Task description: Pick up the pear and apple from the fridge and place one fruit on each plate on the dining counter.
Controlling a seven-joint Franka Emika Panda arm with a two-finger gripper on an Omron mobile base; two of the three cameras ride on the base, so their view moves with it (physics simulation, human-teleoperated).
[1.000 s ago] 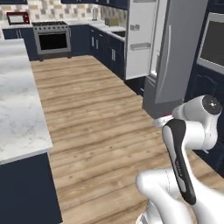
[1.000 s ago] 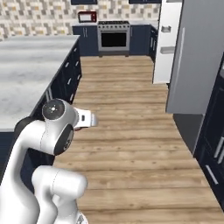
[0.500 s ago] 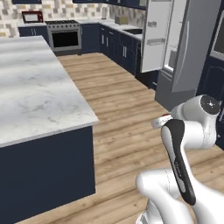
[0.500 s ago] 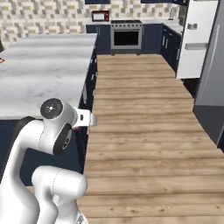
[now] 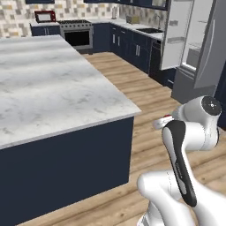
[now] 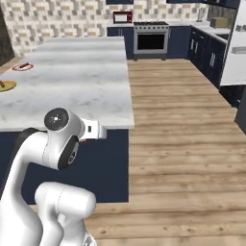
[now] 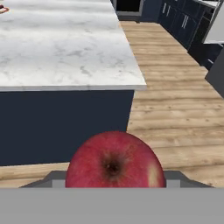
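A glossy deep-red apple (image 7: 114, 159) sits close up at the bottom of the hand view, and my gripper (image 7: 114, 178) is shut on it. From the left base view the hand (image 5: 161, 123) is tucked in front of the arm, with a sliver of the red apple (image 5: 167, 117) at it. The dining counter (image 5: 53, 88) (image 6: 81, 77) (image 7: 65, 43) lies just ahead and to the left. Two plates (image 6: 6, 85) (image 6: 22, 67) rest at its far left. The fridge (image 5: 196, 53) stands open at the right. The pear is out of view.
A stove (image 5: 77, 33) (image 6: 151, 36) and a red microwave (image 5: 44, 16) (image 6: 122, 17) are at the back wall. Navy cabinets (image 5: 132, 44) line the right side. Wood floor (image 6: 182, 144) runs between the island and the fridge door (image 6: 239, 48).
The whole picture has shifted: the base has driven and turned toward the island, which now looms larger and nearer. The fridge has slid to the right. The arm's pose and grip look unchanged.
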